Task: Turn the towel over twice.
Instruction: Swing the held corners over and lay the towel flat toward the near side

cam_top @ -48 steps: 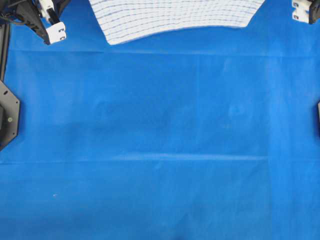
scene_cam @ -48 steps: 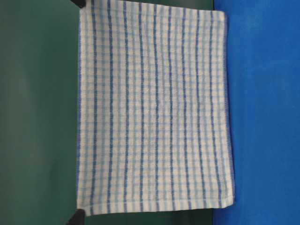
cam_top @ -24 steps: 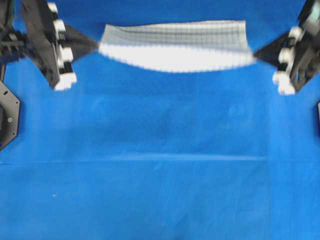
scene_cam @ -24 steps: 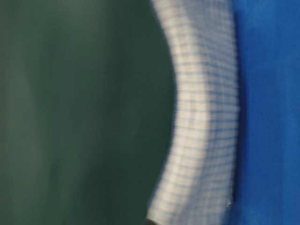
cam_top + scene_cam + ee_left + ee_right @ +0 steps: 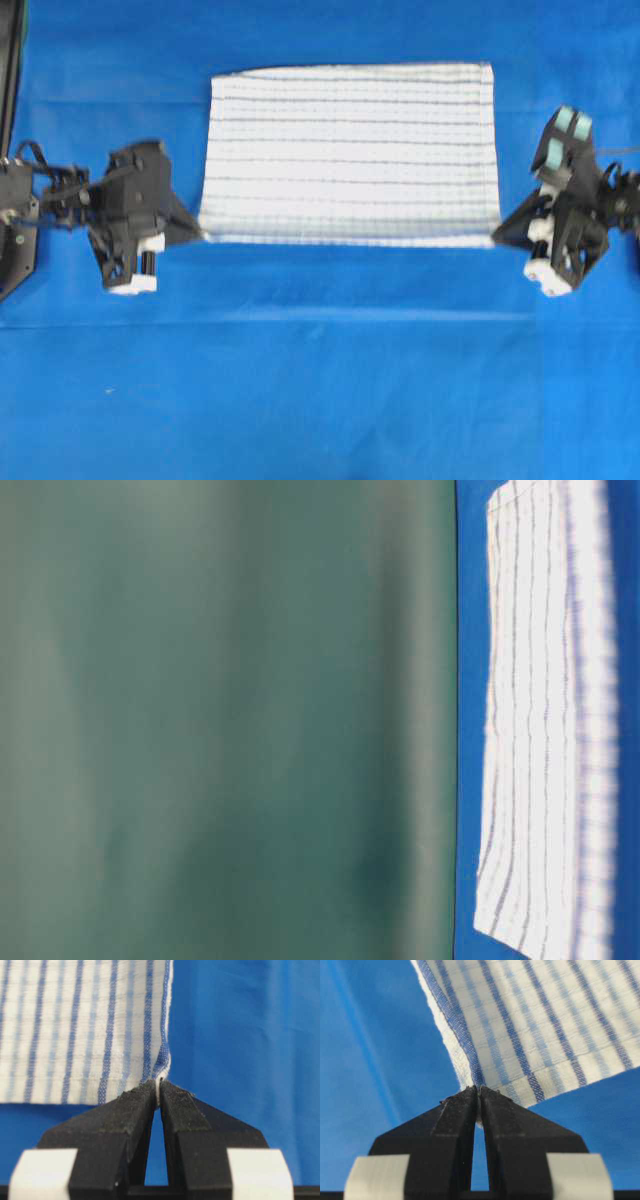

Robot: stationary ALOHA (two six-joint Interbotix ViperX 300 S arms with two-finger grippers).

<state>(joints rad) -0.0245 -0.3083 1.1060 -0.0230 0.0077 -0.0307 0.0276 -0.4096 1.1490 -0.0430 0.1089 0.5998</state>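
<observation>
Striped towel (image 5: 350, 152) lies spread on the blue sheet (image 5: 320, 390), left gripper (image 5: 200, 234) and right gripper (image 5: 497, 238) each pinching a near corner — thin tip-holds, so one tug could slip a corner free.

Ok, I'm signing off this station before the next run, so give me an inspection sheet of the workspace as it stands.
Surface: blue sheet covers the table, with faint creases.
Job's things: towel, striped white cloth, spread nearly flat toward the far side, its near edge between the grippers.
Clutter: nothing seen.
Grippers: left gripper shut on the towel's near left corner; right gripper shut on the near right corner.
Cables: thin dark wires at the left arm and by the right arm.
Surroundings: green backdrop behind the table; black bracket at the table's left edge.
</observation>
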